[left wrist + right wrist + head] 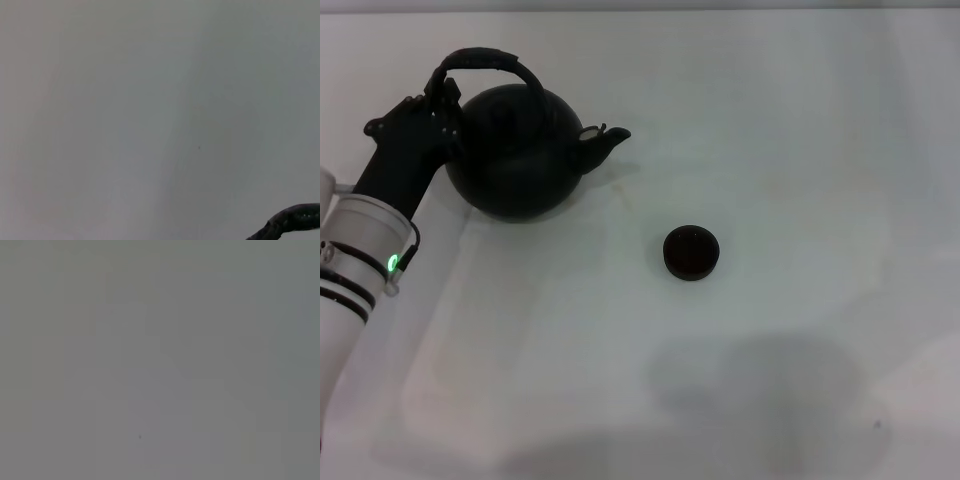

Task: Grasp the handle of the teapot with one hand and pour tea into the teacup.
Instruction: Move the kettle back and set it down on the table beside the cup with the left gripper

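Head view: the left tool (442, 95) was seen at the left end of the handle (485, 62), against the teapot (520, 150); whether it was clamped on the handle or apart could not be told, as black sat on black. The teapot was at the far left of the white desk (800, 150), spout (605, 138) aimed toward the robot's right. The teacup (691, 252) was placed well apart from it, nearer the robot and to the right of the spout. In the left wrist view only a dark strip of handle (292, 220) was caught. The right tool was not in view. Step judged: letting go of the handle, pour not under way. Next move would call for opening the left tool fully, then backing it away from the handle.
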Action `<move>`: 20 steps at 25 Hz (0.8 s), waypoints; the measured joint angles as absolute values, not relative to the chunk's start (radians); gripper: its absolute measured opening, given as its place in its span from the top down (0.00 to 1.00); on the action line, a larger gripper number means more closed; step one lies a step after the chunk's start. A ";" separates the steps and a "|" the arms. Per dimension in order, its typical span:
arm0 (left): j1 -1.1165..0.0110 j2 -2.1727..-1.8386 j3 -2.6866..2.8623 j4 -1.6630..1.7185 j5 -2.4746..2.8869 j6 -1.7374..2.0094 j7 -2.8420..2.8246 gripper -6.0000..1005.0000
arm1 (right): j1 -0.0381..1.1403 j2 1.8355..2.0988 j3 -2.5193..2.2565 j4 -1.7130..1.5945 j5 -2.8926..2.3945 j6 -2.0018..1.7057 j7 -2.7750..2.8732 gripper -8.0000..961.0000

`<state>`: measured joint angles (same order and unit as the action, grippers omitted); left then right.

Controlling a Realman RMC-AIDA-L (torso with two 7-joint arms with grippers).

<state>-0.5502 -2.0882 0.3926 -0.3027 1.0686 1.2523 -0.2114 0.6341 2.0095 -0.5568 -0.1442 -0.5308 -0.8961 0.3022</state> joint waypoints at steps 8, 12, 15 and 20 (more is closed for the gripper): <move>-0.522 -2.089 0.389 -0.301 1.091 1.261 -0.209 0.80 | 0.628 2.010 -0.557 -0.144 -0.531 -0.897 0.302 0.13; -0.512 -2.088 0.389 -0.290 1.093 1.272 -0.209 0.77 | 0.626 2.011 -0.557 -0.144 -0.531 -0.898 0.302 0.13; -0.501 -2.089 0.390 -0.285 1.093 1.297 -0.208 0.68 | 0.626 2.012 -0.557 -0.144 -0.531 -0.899 0.302 0.13; -0.483 -2.089 0.395 -0.279 1.094 1.328 -0.192 0.47 | 0.626 2.013 -0.557 -0.144 -0.531 -0.900 0.302 0.13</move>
<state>-0.4834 -2.0888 0.3947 -0.2793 1.0938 1.3281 -0.1923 0.6258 2.0125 -0.5568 -0.1442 -0.5308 -0.8999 0.3022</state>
